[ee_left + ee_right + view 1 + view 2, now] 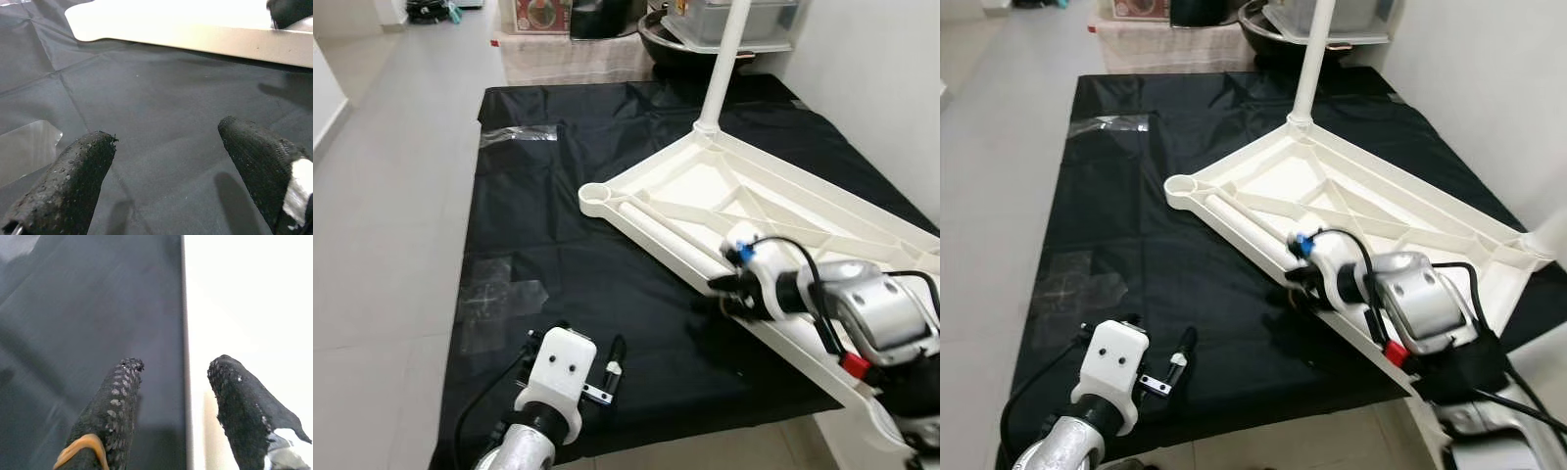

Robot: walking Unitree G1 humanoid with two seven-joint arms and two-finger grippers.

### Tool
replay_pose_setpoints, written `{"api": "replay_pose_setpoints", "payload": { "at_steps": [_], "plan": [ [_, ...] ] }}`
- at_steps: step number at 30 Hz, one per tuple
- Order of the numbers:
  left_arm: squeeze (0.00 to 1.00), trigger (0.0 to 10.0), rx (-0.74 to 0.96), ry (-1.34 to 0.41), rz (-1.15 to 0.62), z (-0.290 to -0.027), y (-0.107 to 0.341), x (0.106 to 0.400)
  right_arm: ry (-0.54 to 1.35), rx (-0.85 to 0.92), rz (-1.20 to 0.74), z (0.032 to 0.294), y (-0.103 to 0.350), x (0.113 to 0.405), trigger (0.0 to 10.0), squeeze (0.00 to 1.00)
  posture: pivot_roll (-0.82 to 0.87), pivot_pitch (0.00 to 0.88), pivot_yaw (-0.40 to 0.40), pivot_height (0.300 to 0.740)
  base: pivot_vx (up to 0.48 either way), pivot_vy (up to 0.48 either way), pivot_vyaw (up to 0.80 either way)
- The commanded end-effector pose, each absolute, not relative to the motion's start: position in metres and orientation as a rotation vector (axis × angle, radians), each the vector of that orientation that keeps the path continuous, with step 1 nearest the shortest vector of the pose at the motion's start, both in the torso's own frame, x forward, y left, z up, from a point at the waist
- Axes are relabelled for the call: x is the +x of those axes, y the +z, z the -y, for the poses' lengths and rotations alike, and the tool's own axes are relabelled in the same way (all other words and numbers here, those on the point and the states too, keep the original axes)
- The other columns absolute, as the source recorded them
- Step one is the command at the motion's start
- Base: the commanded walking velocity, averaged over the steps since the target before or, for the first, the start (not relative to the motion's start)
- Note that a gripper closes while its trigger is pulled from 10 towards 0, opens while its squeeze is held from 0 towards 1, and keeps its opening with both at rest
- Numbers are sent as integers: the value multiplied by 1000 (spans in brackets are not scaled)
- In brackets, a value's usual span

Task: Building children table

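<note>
Tabletop (754, 201) lies upside down on black sheet (558, 264), two legs (724, 59) upright at far corners; right hand (722, 294) spread astride its near edge, left hand (582, 377) spread over sheet.

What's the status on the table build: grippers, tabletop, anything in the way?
Right gripper open, straddling the edge of the upturned white tabletop. Left gripper open, over the black sheet. Two legs fitted, another loose leg lying in the tabletop.
</note>
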State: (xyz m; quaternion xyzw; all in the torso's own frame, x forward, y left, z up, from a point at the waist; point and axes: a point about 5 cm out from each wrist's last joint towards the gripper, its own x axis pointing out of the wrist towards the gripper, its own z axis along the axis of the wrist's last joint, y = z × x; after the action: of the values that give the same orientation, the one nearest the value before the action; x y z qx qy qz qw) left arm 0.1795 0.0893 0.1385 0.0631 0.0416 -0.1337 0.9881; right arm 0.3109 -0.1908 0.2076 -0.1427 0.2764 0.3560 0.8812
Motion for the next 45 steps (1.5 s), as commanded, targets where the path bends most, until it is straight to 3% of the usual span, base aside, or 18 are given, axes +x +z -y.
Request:
{"api": "replay_pose_setpoints", "payload": {
  "at_steps": [1,23,31,45],
  "plan": [
    [0,10000,142,-261,-101,-91,136,178,734,-270,-565,191,208,312,10000,0,96,134,-64,740,0,0,0],
    [0,10000,124,-286,-133,-88,135,176,775,-249,-612,170,191,311,10000,0,93,151,-74,740,0,0,0],
    [0,10000,127,-289,-131,-87,136,176,794,-250,-570,144,191,322,10000,0,97,157,-83,740,0,0,0],
    [0,10000,123,-287,-130,-86,136,176,774,-270,-527,131,197,337,10000,0,97,162,-89,740,0,0,0]
  ]
}}
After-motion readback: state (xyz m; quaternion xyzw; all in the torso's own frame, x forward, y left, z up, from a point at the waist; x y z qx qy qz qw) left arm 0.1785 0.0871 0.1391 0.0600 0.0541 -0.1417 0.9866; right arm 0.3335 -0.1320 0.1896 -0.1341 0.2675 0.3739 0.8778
